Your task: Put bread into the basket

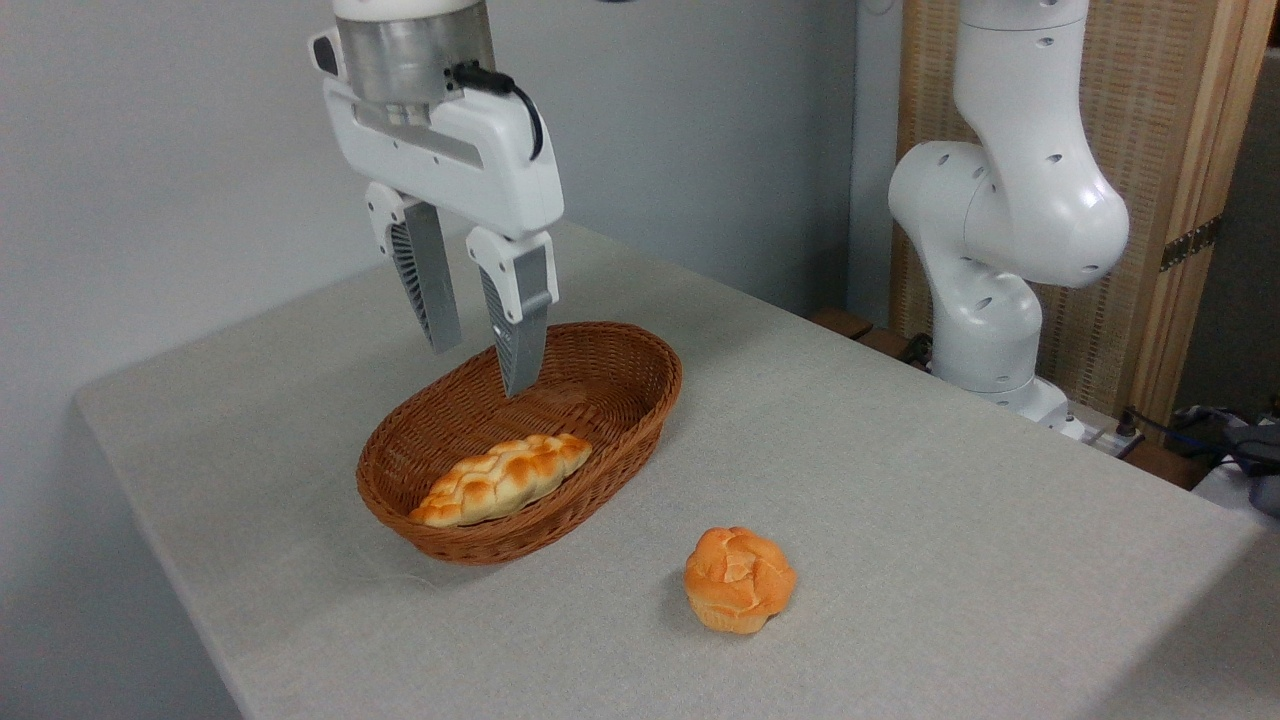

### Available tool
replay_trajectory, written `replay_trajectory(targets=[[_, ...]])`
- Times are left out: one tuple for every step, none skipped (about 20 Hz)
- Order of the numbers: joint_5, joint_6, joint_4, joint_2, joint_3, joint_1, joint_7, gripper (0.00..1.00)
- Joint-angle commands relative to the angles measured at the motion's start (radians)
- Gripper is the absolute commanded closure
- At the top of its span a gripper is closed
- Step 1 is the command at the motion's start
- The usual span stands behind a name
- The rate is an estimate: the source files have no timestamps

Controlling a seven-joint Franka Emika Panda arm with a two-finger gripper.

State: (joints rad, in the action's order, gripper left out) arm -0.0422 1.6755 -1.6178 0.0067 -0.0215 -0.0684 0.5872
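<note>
Bread: the braided loaf lies inside the basket, in its near left half, with its pointed ends running from near left to far right.
Basket: the oval wicker basket sits on the table left of centre; its far right half holds nothing.
Gripper: the gripper hangs above the basket's far left part, clear of the bread, with nothing between its fingers.
Jaws: the 2 fingers stand apart with a clear gap, both pointing down and slightly tilted.
Bun: 1 small round orange bun sits on the table, near and to the right of the basket, not touching it.
Table: the grey cloth-covered table carries the basket and bun.
Arm base: the white robot arm rises at the far right edge of the table.
</note>
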Motion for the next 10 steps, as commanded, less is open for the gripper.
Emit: replay_trajectory(targets=[[0.001,-0.060,0.052,0.003,-0.006,-0.004,0.014,0.00],[0.001,-0.062,0.052,0.003,-0.008,-0.004,0.014,0.00],[0.001,-0.062,0.052,0.001,-0.009,-0.004,0.016,0.00],[0.002,-0.062,0.052,-0.002,-0.009,-0.007,0.014,0.00],[0.002,-0.062,0.052,-0.002,-0.009,-0.008,0.014,0.00],[0.002,-0.062,0.050,-0.002,-0.009,-0.010,0.017,0.00],[0.001,-0.062,0.050,-0.001,-0.009,-0.010,0.017,0.00],[0.001,-0.062,0.050,-0.001,-0.009,-0.010,0.017,0.00],[0.001,-0.062,0.050,-0.001,-0.006,-0.010,0.017,0.00],[-0.001,-0.062,0.050,-0.001,-0.003,-0.010,0.017,0.00]])
